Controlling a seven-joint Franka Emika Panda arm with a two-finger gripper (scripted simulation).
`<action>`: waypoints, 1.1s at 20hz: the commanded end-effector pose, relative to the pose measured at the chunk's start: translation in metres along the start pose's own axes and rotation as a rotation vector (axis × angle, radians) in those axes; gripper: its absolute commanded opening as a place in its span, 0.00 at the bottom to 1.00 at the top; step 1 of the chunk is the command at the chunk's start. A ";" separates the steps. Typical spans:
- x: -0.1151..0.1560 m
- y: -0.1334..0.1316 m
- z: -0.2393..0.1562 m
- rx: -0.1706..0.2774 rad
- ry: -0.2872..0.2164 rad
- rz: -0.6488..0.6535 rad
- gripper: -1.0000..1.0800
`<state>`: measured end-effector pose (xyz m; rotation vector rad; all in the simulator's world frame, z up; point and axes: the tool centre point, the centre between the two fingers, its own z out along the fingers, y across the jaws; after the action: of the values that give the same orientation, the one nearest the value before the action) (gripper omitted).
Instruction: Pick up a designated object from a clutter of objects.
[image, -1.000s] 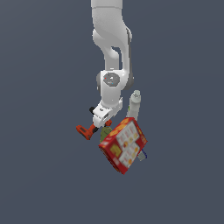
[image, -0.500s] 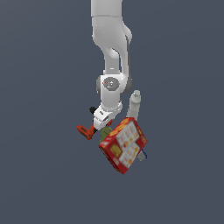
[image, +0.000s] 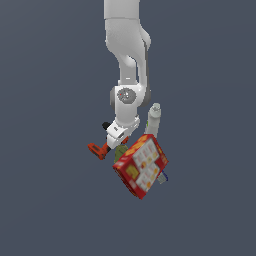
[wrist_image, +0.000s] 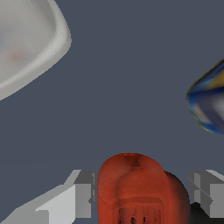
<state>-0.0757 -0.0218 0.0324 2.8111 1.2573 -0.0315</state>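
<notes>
The orange-red drill (image: 98, 149) with black parts lies at the exterior view's left edge of the clutter. In the wrist view its rounded orange-red body (wrist_image: 133, 188) fills the gap between my two grey fingers (wrist_image: 81, 197). My gripper (image: 116, 140) is low over the drill, open, with one finger on each side and very close to it; I cannot tell whether they touch. The clutter also holds a red-and-yellow printed box (image: 141, 165), a slim white bottle (image: 154, 120) and a small olive-green item (image: 120, 153), partly hidden by the box.
The box lies right beside my hand on the exterior view's right. In the wrist view the white bottle (wrist_image: 26, 39) is a blurred pale shape, and a blue-and-yellow edge (wrist_image: 210, 105) shows at the side. The floor is plain dark grey.
The arm has bent and lowered the hand slightly onto the drill. The drill has shifted slightly; the box and bottle have not moved.
</notes>
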 end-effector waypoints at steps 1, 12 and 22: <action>0.000 0.000 0.000 0.000 0.000 0.000 0.00; 0.001 0.015 -0.034 0.001 0.000 -0.001 0.00; 0.005 0.050 -0.112 0.004 0.003 -0.003 0.00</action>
<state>-0.0429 -0.0414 0.1290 2.8162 1.2635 -0.0392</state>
